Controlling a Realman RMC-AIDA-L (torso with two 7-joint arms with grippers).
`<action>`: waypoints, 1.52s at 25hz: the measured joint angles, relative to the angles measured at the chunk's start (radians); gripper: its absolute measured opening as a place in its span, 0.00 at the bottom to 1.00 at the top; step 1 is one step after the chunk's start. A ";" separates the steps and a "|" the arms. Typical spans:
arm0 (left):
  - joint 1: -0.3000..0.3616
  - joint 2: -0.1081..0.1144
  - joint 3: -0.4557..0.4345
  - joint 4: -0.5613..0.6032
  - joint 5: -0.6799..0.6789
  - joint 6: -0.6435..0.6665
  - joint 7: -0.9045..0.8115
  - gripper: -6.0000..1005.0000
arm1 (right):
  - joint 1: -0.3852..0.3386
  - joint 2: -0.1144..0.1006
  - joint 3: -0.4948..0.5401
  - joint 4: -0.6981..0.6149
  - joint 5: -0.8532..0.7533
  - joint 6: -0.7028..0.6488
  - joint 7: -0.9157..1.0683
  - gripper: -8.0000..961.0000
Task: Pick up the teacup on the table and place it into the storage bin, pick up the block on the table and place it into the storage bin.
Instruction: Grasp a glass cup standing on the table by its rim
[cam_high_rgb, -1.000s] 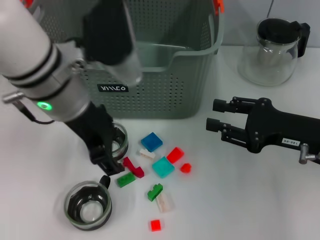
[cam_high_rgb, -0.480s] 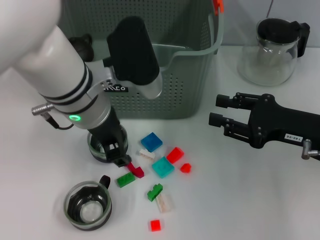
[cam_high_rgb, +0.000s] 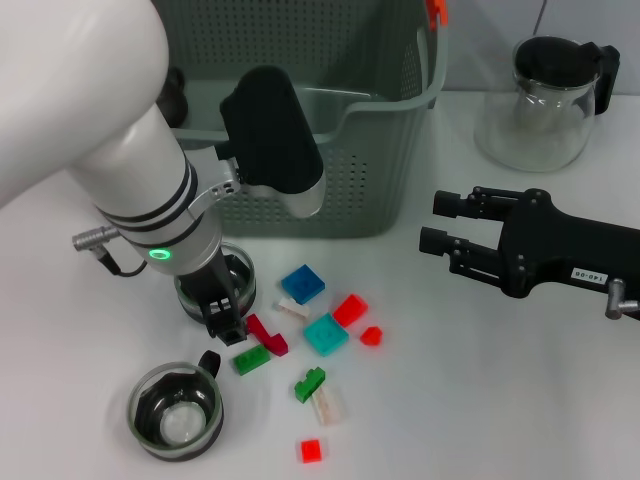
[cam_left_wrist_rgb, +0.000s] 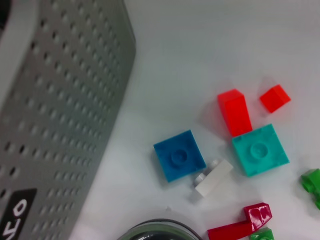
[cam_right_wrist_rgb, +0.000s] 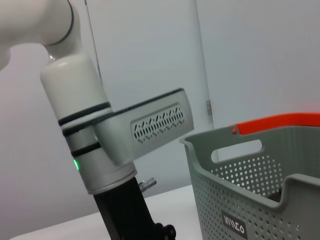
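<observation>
Table: white, I see scattered blocks near centre.
Storage bin: far, behind them.
Left gripper: fingers straddling teacup; grip I cannot tell.
Right gripper: spread, idle right.

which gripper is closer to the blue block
Left. The left gripper is down at a teacup just beside the blue block; the right gripper hovers farther off on its other side.
</observation>
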 joint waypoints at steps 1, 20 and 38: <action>0.000 0.000 0.002 -0.010 0.001 -0.006 -0.004 0.55 | 0.000 0.000 0.000 0.000 0.000 0.000 0.000 0.54; 0.000 0.000 0.026 -0.033 -0.024 0.064 -0.011 0.50 | 0.001 -0.004 0.004 0.009 0.000 -0.008 0.005 0.54; -0.021 -0.001 0.081 -0.108 -0.017 -0.055 -0.076 0.44 | 0.014 -0.004 0.004 0.009 0.000 -0.008 0.016 0.54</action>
